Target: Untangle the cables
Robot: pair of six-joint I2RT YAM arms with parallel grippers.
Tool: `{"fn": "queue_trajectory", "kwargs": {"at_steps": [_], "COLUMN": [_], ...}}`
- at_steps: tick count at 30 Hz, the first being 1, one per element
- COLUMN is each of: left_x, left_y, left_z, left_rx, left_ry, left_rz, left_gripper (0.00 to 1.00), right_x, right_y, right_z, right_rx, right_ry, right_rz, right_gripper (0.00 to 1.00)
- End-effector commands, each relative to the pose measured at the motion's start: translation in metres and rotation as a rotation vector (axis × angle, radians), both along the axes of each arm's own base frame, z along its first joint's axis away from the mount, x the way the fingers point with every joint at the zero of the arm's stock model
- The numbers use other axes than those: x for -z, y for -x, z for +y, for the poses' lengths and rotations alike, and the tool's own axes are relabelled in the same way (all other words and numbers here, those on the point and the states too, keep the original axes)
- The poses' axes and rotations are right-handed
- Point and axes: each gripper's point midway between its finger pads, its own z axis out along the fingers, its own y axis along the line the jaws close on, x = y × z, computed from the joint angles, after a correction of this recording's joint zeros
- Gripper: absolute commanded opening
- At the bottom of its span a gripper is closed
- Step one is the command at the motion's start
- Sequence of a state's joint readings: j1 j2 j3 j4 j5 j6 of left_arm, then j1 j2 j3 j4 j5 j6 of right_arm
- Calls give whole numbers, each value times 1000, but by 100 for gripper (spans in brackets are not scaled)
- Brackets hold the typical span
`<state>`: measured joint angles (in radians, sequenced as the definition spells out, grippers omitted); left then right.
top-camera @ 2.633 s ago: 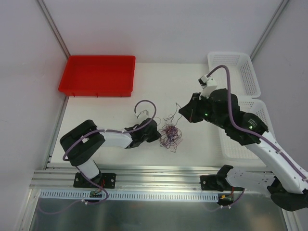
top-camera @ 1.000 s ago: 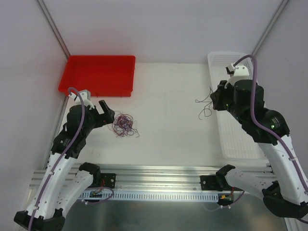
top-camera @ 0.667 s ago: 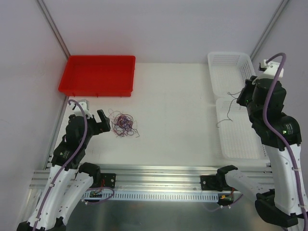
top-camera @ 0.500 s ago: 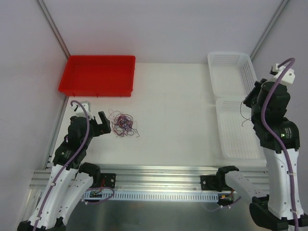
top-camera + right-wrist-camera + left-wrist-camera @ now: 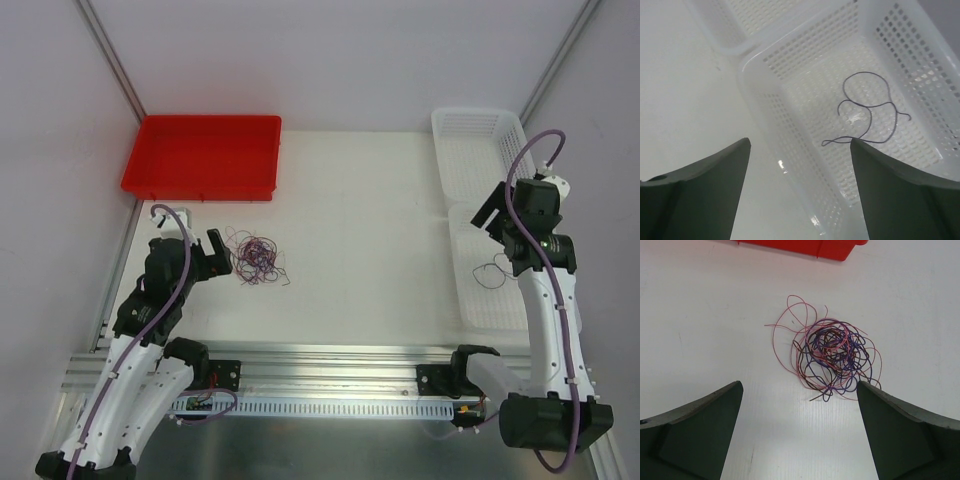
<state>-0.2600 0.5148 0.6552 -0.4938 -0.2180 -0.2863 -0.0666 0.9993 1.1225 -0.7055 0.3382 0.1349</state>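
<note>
A small tangle of purple, black and pink cables (image 5: 256,258) (image 5: 832,357) lies on the white table at the left. My left gripper (image 5: 207,254) (image 5: 800,390) hovers just left of it, open, with nothing between its fingers. One dark purple cable (image 5: 490,272) (image 5: 867,117) lies loose and curled on the floor of the near white basket (image 5: 468,300) (image 5: 805,165). My right gripper (image 5: 489,214) (image 5: 800,142) hangs open above that basket's left rim, apart from the cable and holding nothing.
A red tray (image 5: 205,155) (image 5: 805,246) stands at the back left, just beyond the tangle. A second white basket (image 5: 480,150) (image 5: 765,12) sits behind the near one along the right edge. Frame rails run along both sides.
My right arm carried a single cable from mid-table over the near basket, then opened; the cable now lies in the basket. The left arm and the tangle have hardly moved over the last second.
</note>
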Motion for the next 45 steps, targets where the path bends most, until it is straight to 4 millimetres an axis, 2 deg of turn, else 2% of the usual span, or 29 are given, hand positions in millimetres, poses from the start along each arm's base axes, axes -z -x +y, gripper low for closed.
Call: {"fn": "queue_trajectory", "kwargs": {"at_steps": [1, 3, 7, 9, 10, 12, 13, 15, 16, 19, 20, 21, 22, 23, 24, 26, 30, 32, 36, 37, 38, 41, 45], "left_x": [0, 1, 10, 15, 19, 27, 27, 30, 33, 42, 46, 58, 57, 61, 73, 77, 113, 125, 135, 136, 137, 141, 140], "left_y": [-6, -7, -10, -10, -12, -14, -15, -18, -20, -29, -33, -37, -44, -48, -52, -62, -71, -69, -54, -46, -44, -26, -11], "left_z": [-2, -5, -12, -19, -22, -27, -28, -33, -38, -46, -46, -48, -50, -51, -54, -59, -71, -77, -109, -126, -131, -161, -186], "left_rx": [19, 31, 61, 93, 104, 118, 116, 104, 111, 57, 36, 4, -8, -23, -48, -66, -90, -86, -16, 40, 46, 117, 156], "left_ry": [-13, -7, -3, 12, 14, 27, 33, 70, 94, 170, 175, 188, 198, 206, 217, 238, 281, 284, 292, 285, 272, 294, 332], "left_rz": [-4, 2, 49, 73, 93, 134, 145, 175, 204, 280, 300, 359, 369, 390, 444, 468, 550, 583, 608, 605, 596, 611, 619], "left_gripper": [99, 99, 99, 99, 99, 99, 99, 99, 99, 99, 99, 99, 98, 98, 96, 94, 85, 80, 68, 66, 59, 50, 18], "right_x": [-21, -20, -12, -3, -4, 10, 10, 18, 29, 39, 42, 43, 46, 49, 51, 57, 71, 77, 83, 82, 83, 86, 88], "right_y": [-10, -12, -8, -9, -6, -5, -2, 2, 8, 16, 18, 21, 27, 30, 32, 42, 58, 61, 67, 66, 67, 68, 72], "right_z": [47, 77, 161, 188, 211, 236, 259, 281, 300, 335, 341, 345, 354, 358, 360, 365, 371, 371, 369, 369, 369, 367, 365], "right_rx": [-205, -343, -662, -754, -830, -893, -957, -1012, -1051, -1121, -1129, -1137, -1160, -1166, -1169, -1187, -1204, -1207, -1211, -1208, -1206, -1199, -1190], "right_ry": [-129, -170, -211, -223, -223, -234, -240, -244, -251, -273, -278, -277, -280, -285, -287, -289, -314, -318, -306, -313, -318, -325, -350], "right_rz": [-94, -88, -53, -36, -50, -23, -40, -34, 2, 16, 22, 24, 31, 37, 41, 47, 43, 46, 54, 40, 39, 32, 19], "right_gripper": [86, 86, 86, 85, 85, 84, 84, 84, 84, 84, 84, 84, 84, 84, 84, 84, 84, 83, 83, 83, 83, 83, 81]}}
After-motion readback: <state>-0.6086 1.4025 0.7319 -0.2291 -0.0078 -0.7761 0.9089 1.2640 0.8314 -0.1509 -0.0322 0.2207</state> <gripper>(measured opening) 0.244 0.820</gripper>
